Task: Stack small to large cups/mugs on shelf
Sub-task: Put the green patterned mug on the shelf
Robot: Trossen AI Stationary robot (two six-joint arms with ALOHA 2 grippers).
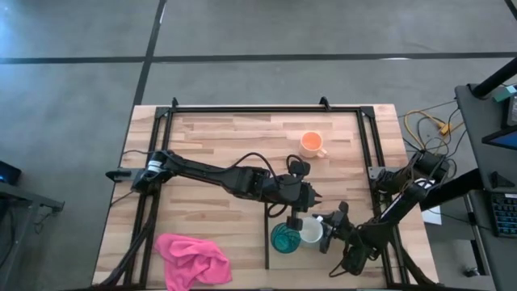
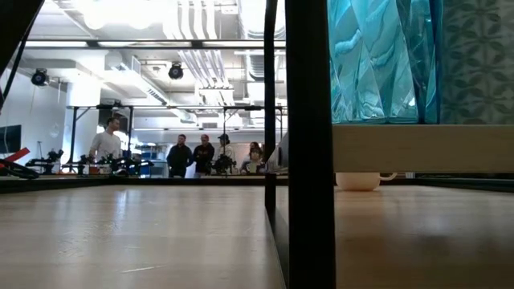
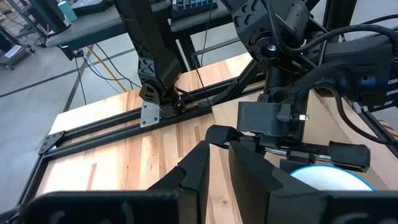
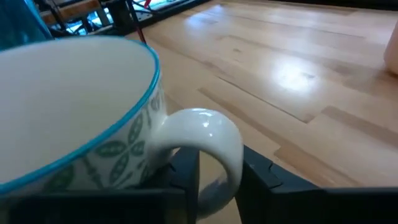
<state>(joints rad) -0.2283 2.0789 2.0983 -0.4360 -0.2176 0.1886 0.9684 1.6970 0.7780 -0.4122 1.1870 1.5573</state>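
Seen from above, a pale wooden tabletop (image 1: pixel 210 153) framed by black rails carries two dark robot arms. The left arm reaches in from the left edge across the middle, and its pincer (image 1: pixel 313 196) hangs high above the near right part of the tabletop; in its wrist view the two dark fingers (image 3: pixel 249 177) stand nearly together with only a thin gap and nothing between them. The right arm comes up from the near right corner, and its pincer (image 1: pixel 329 229) is opening around the handle of the white mug (image 1: pixel 312 232); the right wrist view shows the white handle (image 4: pixel 208 140) passing between the dark fingers (image 4: pixel 258 174), and the mug's teal rim and green leaf pattern. The white mug sits just beside the teal tumbler (image 1: pixel 284 238), the two touching or nearly so, both on the shelf (image 1: pixel 279 259) at the near edge, right of its thin dark upright strip (image 1: pixel 267 238). In the low view that strip fills the centre as a black post and the tumbler (image 2: pixel 377 60) looms large at upper right. The orange mug (image 1: pixel 311 144) stands alone toward the far side, well apart from the others. A crumpled pink cloth (image 1: pixel 194 259) lies at the near left. People (image 2: pixel 201 154) stand in the room far behind.
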